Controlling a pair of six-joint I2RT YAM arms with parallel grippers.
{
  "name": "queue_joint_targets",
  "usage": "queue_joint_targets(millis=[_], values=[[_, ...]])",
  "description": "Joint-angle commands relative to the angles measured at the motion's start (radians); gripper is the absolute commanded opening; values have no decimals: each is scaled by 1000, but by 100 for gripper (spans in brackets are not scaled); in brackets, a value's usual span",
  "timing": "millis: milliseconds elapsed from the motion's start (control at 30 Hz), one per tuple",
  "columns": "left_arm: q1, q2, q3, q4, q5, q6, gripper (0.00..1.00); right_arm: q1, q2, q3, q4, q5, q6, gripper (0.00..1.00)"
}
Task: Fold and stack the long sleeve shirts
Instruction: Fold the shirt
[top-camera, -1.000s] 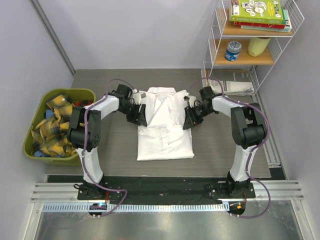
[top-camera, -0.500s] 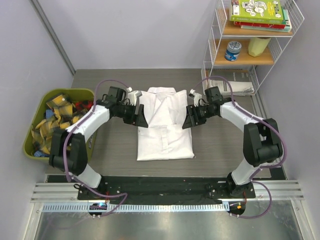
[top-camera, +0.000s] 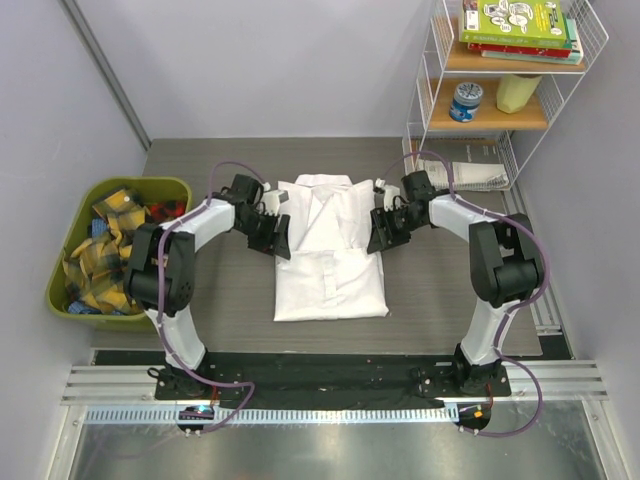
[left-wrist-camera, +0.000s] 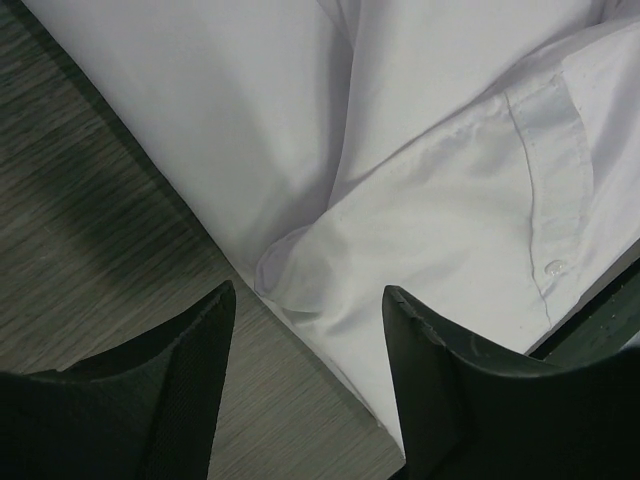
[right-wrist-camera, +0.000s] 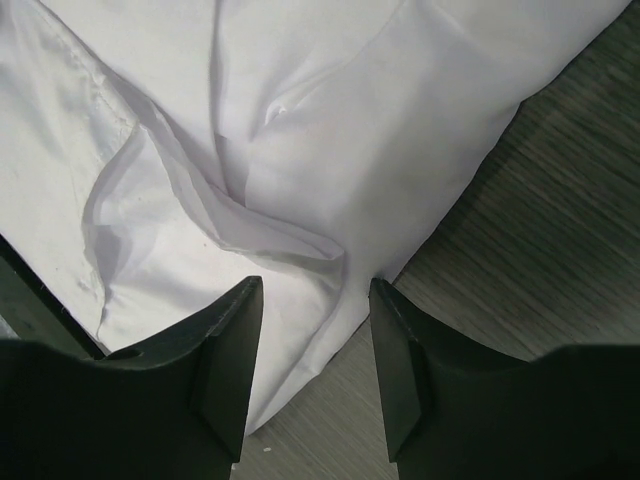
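One white long sleeve shirt (top-camera: 330, 255) lies flat in the middle of the table, sleeves folded in, collar at the far end. My left gripper (top-camera: 281, 236) sits low at its left edge, jaws open. In the left wrist view the shirt (left-wrist-camera: 450, 190) has its folded edge running between the two fingers of that gripper (left-wrist-camera: 308, 292). My right gripper (top-camera: 379, 231) mirrors it at the right edge, also open. Seen from the right wrist, a wrinkled fold of the shirt (right-wrist-camera: 300, 120) lies between that gripper's fingertips (right-wrist-camera: 315, 285). Neither pair of jaws has closed on cloth.
A green bin (top-camera: 62, 285) of yellow-and-black plaid cloths stands at the left of the table. A white wire shelf (top-camera: 428, 95) with books, a can and papers stands at the back right. The dark wood-grain tabletop (top-camera: 440, 295) surrounds the shirt.
Both arms swung their elbows outward and then back in. The grippers stayed at the shirt's two sides and shifted slightly. The shirt has not visibly moved.
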Motion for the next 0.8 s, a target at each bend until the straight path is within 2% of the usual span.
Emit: queue_joint_targets(millis=[0,167,333,467,600,633,667,733,767], values=[[3,21,42,6,0,15,59,2,5,46,36,-39,17,51],[3,39,56,14,18,15,50,2,26,59,36,-48,18,48],[3,50,67,12,20,15,47,8,53,71,36,-73,22,46],[1,44,65,4,35,15,41,8,56,69,34,-76,25,41],[0,32,65,-3,60,15,28,10,50,71,31,-76,20,24],[-2,29,67,-3,69,17,25,10,48,71,31,-77,20,14],[-3,27,70,-3,73,15,17,10,40,71,31,-74,18,10],[-6,27,82,-3,87,15,10,7,30,69,24,-61,12,2],[-8,24,87,-2,90,15,1,5,24,68,22,-54,8,1]])
